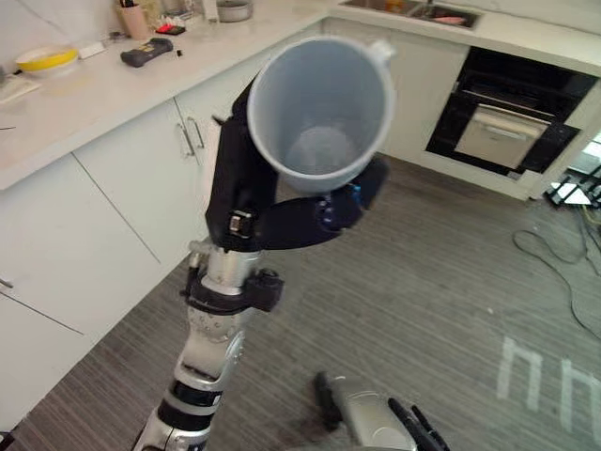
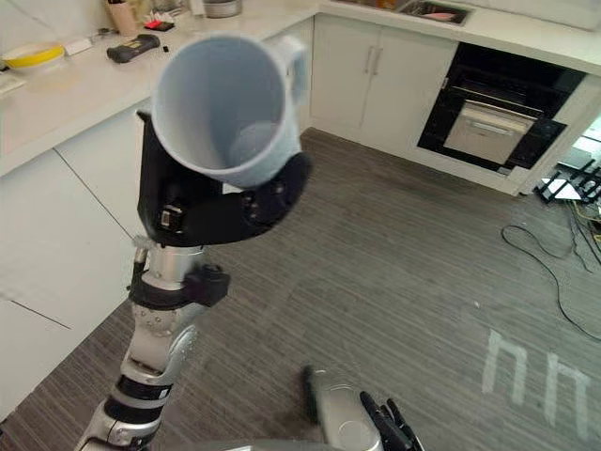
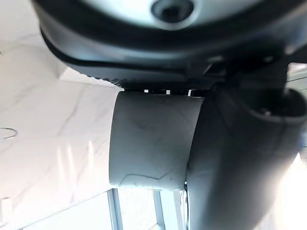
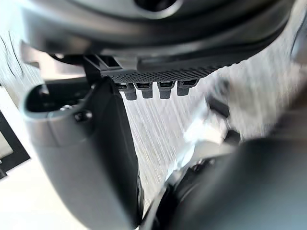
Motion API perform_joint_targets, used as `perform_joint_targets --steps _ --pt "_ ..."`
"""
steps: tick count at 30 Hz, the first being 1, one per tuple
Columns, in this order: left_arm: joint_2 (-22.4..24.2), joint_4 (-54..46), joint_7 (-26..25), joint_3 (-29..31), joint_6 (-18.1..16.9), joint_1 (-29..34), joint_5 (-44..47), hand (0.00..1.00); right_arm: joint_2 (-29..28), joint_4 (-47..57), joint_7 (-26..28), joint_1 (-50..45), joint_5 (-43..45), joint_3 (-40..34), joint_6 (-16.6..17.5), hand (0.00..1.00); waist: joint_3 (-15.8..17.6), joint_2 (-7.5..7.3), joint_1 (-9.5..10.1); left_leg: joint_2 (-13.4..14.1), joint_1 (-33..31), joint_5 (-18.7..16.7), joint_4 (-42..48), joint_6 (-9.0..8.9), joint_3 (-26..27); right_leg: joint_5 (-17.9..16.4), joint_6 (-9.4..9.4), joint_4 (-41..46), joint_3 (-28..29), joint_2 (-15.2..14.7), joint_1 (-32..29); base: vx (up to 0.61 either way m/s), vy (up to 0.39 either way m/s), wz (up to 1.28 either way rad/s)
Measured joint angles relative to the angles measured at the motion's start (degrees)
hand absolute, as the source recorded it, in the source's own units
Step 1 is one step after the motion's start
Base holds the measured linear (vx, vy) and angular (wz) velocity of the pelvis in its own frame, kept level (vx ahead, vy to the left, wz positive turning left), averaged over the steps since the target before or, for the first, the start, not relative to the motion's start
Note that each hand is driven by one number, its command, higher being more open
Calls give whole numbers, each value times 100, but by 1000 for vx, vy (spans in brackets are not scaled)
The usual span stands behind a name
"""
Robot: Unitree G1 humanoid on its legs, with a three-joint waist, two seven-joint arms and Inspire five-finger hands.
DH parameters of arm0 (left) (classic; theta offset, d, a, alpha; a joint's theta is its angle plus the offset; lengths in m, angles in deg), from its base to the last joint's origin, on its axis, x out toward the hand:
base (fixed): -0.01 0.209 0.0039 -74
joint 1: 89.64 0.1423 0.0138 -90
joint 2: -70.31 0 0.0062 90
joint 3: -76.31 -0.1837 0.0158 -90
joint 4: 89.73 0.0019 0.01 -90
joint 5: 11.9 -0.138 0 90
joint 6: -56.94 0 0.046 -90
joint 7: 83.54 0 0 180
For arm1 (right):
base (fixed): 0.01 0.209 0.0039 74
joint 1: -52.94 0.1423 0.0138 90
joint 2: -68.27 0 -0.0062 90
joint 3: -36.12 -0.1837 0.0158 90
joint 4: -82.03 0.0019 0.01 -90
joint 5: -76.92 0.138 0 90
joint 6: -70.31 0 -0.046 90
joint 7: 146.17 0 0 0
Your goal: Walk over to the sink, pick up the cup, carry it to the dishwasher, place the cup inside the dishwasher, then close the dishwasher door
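Note:
A pale grey-blue cup with a small handle at its rim is held up in front of me, its empty mouth tilted toward my head. My left hand is shut on it, dark fingers wrapped under and behind the cup's body. My right hand hangs low by the floor with fingers straight and nothing in it. The sink is set in the far counter. Under that counter to the right is a dark built-in appliance with a pale panel in its front.
White cabinets and an L-shaped counter run along the left and far side, bearing a yellow bowl, a black device and a pen holder. Loose cables lie on the striped grey floor at right.

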Motion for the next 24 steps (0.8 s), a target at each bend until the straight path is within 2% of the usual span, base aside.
perform_joint_targets --steps 1,2,3,5,6,7,11,14,16,18,20,22,23,24 --pt "9 1 84 7 144 7 -66 0 29 19 -9 44 -100 34 6 100 21 -35 35 210 -173 -14 616 -9 140 -163 107 41 254 -69 210 699 245 26" --pt "-25 6 107 18 180 25 -89 0 50 31 -18 64 -151 55 8 100 38 -62 66 287 -213 -3 786 -35 202 -201 144 -13 380 -133 377 600 233 21" --pt "-39 7 147 37 218 115 -89 0 116 46 -20 118 -209 72 9 100 50 -101 83 440 -217 31 899 -92 381 -246 193 -96 535 -331 708 486 190 17" --pt "-10 -10 209 13 198 176 -89 0 171 71 -20 240 -193 81 40 100 45 -117 87 685 -231 79 723 -179 563 -254 206 -134 689 -608 1080 419 180 16" --pt "-14 -22 268 -17 139 173 -90 0 159 132 -10 328 -159 156 106 100 22 -153 86 897 -311 92 486 -204 669 -262 219 -108 745 -730 1181 184 92 5" --pt "53 371 472 -623 -258 -52 -214 0 -272 330 -62 -231 115 265 396 100 -528 -442 68 1257 -818 651 84 -639 979 -898 1055 356 815 -1082 836 50 31 2" --pt "73 371 472 -618 -259 -52 -213 0 -274 332 -61 -223 115 284 396 100 -513 -467 37 1232 -784 654 89 -638 996 -897 1057 357 836 -1073 827 0 0 -4" --pt "343 371 469 -607 -259 -46 -213 0 -315 335 -62 -223 120 303 397 100 -482 -526 29 1190 -813 676 50 -589 1023 -855 1088 296 814 -1099 751 -2 3 -6" --pt "536 369 465 -575 -296 66 -210 0 -283 335 -60 -239 131 346 380 100 -480 -529 70 1089 -796 772 -214 -531 1034 -937 1069 124 321 -1391 773 0 42 -4" --pt "694 343 386 -245 -368 484 -192 0 -187 330 -78 -241 153 475 346 100 -498 -535 173 1015 -586 934 -505 -591 1251 -890 1006 42 -536 -1873 861 66 35 -40" --pt "791 344 293 86 -350 845 -56 0 -34 283 -90 -263 156 634 307 100 -560 -511 234 1018 -536 947 -546 -599 1108 -842 968 63 -845 -1929 857 138 -62 -54" --pt "891 410 135 432 -305 1155 157 0 106 114 -86 -167 189 763 257 100 -549 -534 261 1049 -473 947 -664 -598 727 -956 894 155 -1080 -1938 852 146 -151 -43" --pt "910 511 78 563 -263 1259 265 0 108 2 -87 -108 225 752 252 100 -557 -564 291 1039 -435 945 -774 -601 647 -1019 928 259 -1106 -1947 875 140 -194 6" --pt "838 715 16 613 -155 1394 363 0 102 -243 -84 -60 411 684 224 100 -566 -602 320 1022 -380 928 -852 -624 572 -1221 961 459 -1170 -1969 879 143 -191 18"
